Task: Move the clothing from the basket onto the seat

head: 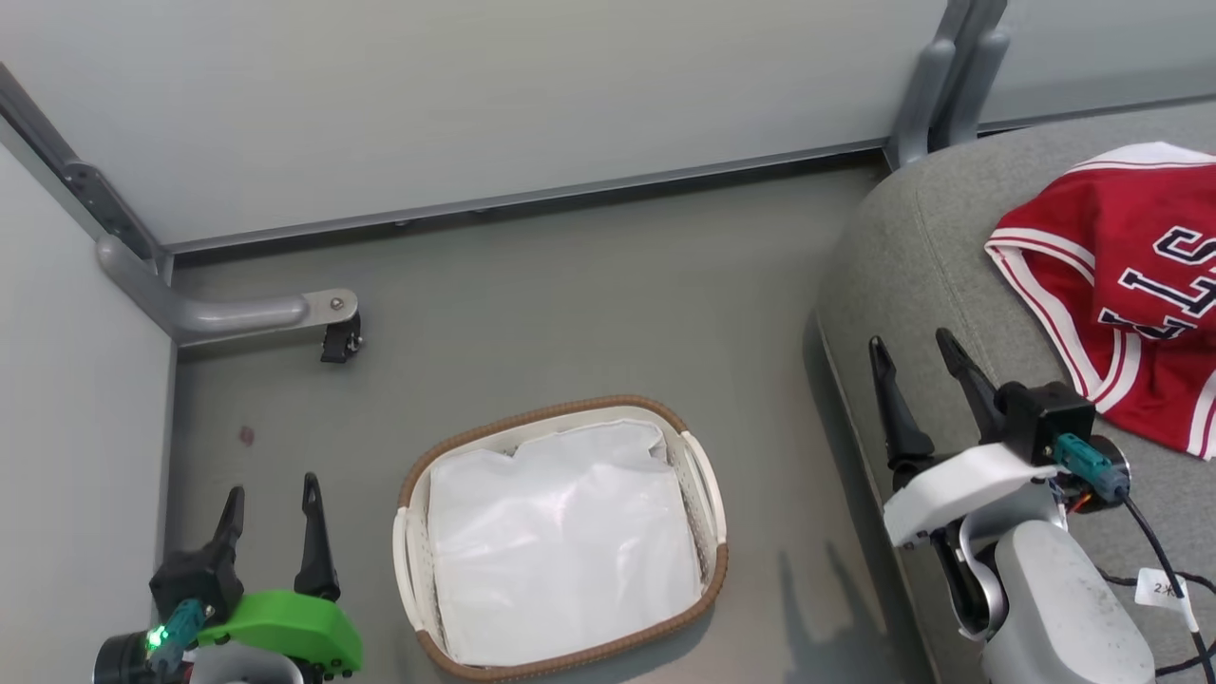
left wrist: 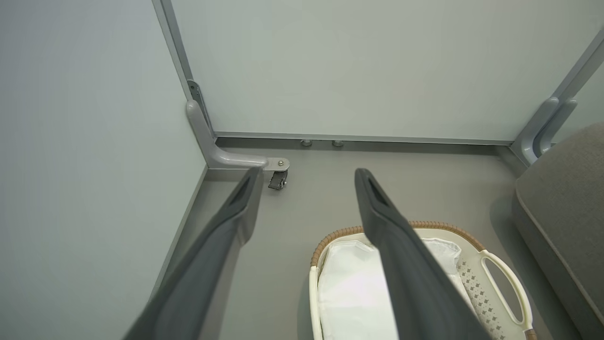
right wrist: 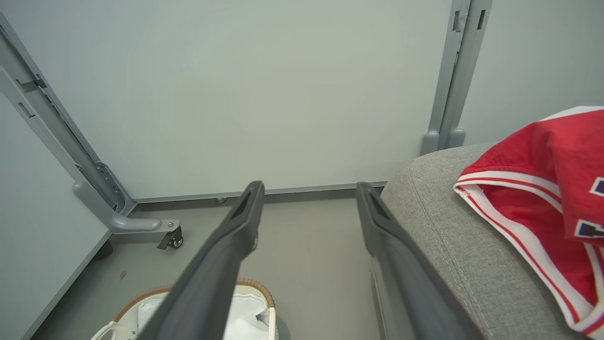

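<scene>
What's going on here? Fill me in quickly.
The red clothing lies on the grey seat, and the basket on the floor holds just its white liner. The robot handles nothing right now: both grippers are open, the left gripper beside the basket, the right gripper over the seat's edge near the clothing.

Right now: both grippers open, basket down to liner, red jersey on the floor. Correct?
No. The jersey lies on the seat instead, as the head view shows. The left gripper and right gripper are open; the basket holds just its liner.
</scene>
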